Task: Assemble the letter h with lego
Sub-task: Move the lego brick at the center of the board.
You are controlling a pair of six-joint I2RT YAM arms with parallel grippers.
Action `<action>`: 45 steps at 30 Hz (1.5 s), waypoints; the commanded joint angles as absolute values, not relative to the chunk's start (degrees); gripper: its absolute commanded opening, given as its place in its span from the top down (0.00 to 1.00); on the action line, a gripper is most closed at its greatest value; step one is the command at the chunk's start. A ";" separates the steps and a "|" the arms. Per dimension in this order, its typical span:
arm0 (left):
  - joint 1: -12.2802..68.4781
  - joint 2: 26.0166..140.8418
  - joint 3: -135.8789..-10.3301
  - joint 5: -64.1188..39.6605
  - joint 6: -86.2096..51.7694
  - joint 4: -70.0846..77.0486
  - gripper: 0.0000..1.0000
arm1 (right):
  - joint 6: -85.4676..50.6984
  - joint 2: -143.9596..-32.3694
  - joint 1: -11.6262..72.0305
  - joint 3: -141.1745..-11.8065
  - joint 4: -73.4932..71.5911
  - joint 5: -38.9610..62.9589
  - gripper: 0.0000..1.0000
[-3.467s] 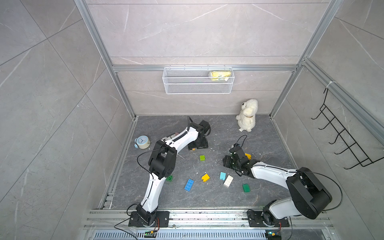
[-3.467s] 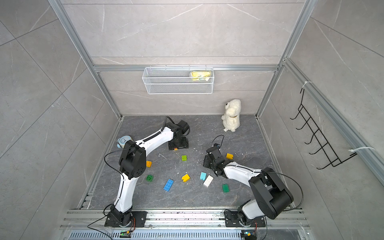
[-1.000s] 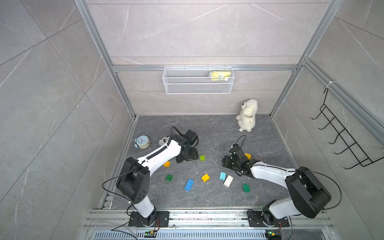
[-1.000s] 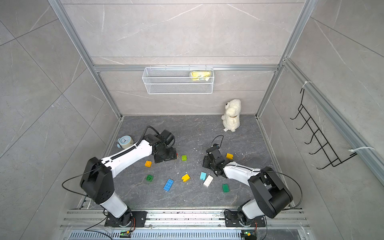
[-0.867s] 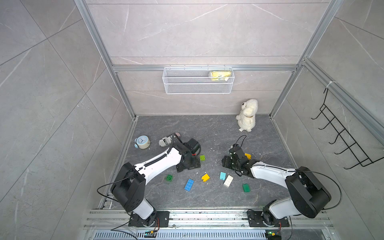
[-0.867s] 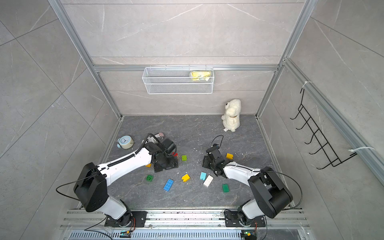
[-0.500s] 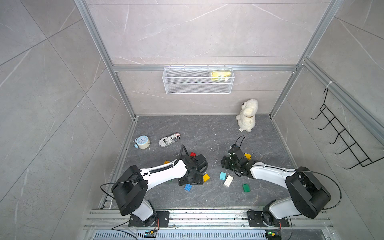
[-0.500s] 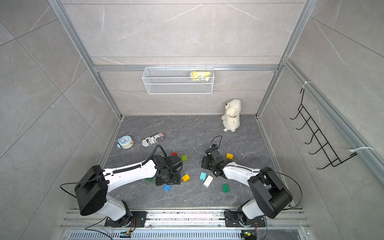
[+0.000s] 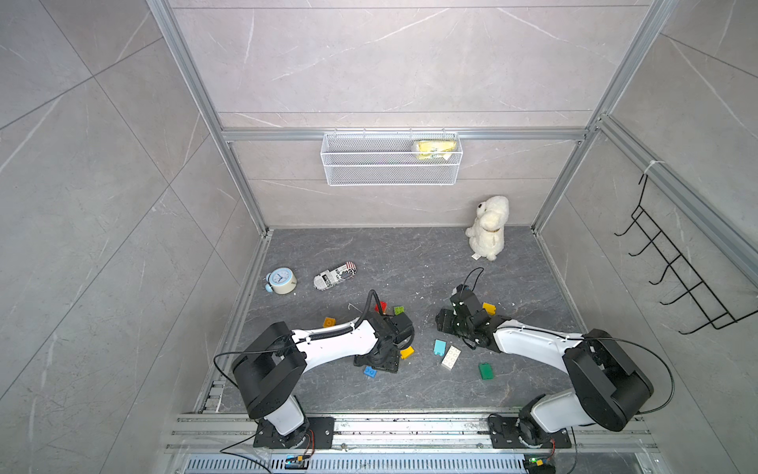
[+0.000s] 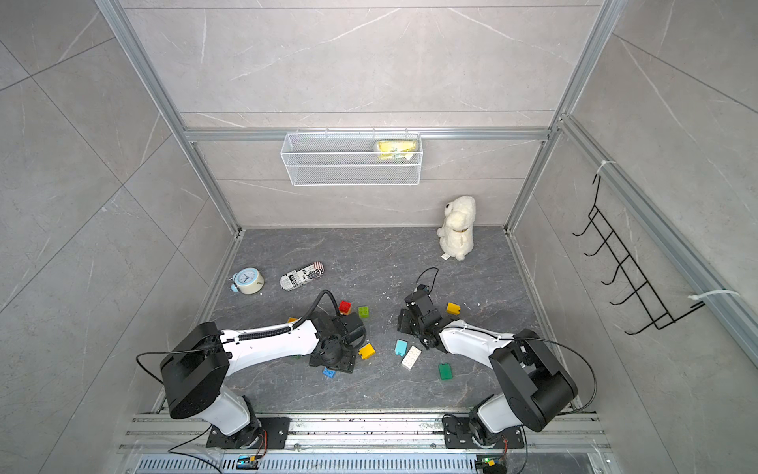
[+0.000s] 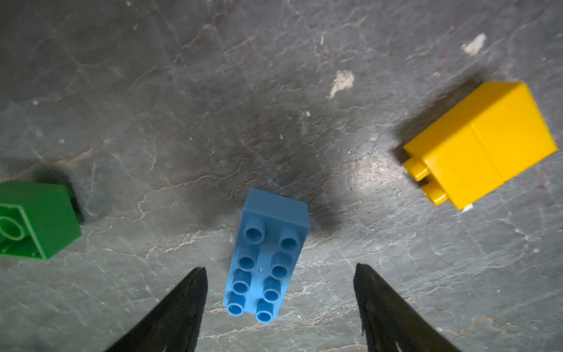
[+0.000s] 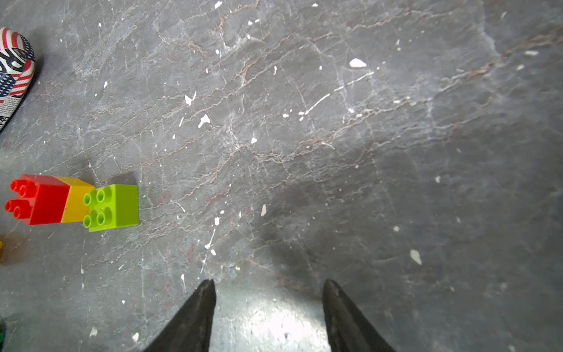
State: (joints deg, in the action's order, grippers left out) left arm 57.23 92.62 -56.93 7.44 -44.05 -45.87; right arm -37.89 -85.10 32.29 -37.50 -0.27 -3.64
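Left gripper (image 11: 279, 268) low over the counter (image 11: 274, 91), fingers spread. It straddles the blue oblong brick (image 11: 266, 256), which sits studs up; neither finger touches it. Yellow brick (image 11: 481, 143) lies tipped on its side nearby, with a green brick (image 11: 33, 219) on the opposite flank, hollow side showing.

Right gripper (image 12: 268, 281) also spread, only bare counter between its fingers.

In a top view the blue brick sits at lower centre of frame, under the left wrist. Light blue brick (image 9: 439, 346) and white oblong brick (image 9: 450, 357) lie just beside each other between the arms. Red brick (image 9: 380, 305) and lime brick (image 9: 398, 310) sit above the left arm.
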 commanded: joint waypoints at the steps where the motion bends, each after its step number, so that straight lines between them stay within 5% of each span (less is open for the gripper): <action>1: 56.89 93.14 -56.35 7.86 -40.83 -44.47 0.26 | -36.96 -85.17 32.78 -38.85 0.00 -3.56 0.40; 11: 55.81 94.43 -54.94 7.65 -39.98 -42.66 0.32 | -35.24 -83.82 33.52 -38.84 -0.15 -2.92 0.41; 23: 55.32 83.52 -55.76 6.97 -46.70 -42.40 0.09 | -25.48 -85.77 44.23 -46.47 8.06 -9.15 0.42; 29: 55.37 78.57 -55.18 5.97 -47.76 -40.20 0.01 | -27.67 -84.96 44.63 -51.92 23.67 -11.49 0.42; 36: 55.37 76.06 -50.82 9.82 -44.75 -36.29 0.01 | -26.03 -82.54 45.39 -48.71 33.71 -4.45 0.41; 45: 53.13 73.87 -44.78 12.48 -38.33 -27.35 0.01 | -20.19 -90.86 48.28 -56.40 45.70 -10.59 0.34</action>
